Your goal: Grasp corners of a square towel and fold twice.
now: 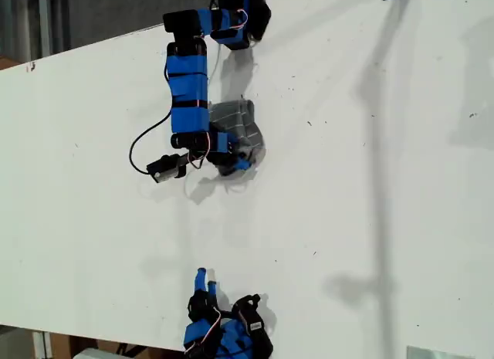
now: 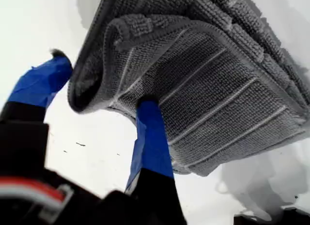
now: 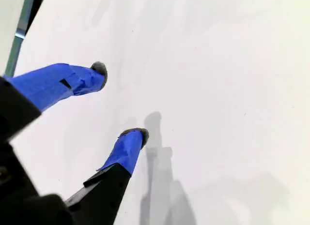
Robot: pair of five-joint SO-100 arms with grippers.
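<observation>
Nearest in the exterior view, second gripper (image 3: 121, 101) gaping over bare white worktop (image 1: 370, 220); farther off, first gripper (image 2: 104, 84) parted around the bunched, soft, floppy dark grey striped towel (image 1: 241, 131) — best pinched at a hemmed corner (image 2: 114, 29).

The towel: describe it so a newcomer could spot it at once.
On the white table, look to the arm reaching from the exterior view's top edge. Under my first gripper lies the towel, bunched: dark grey with thin pale stripes, the only cloth there.
</observation>
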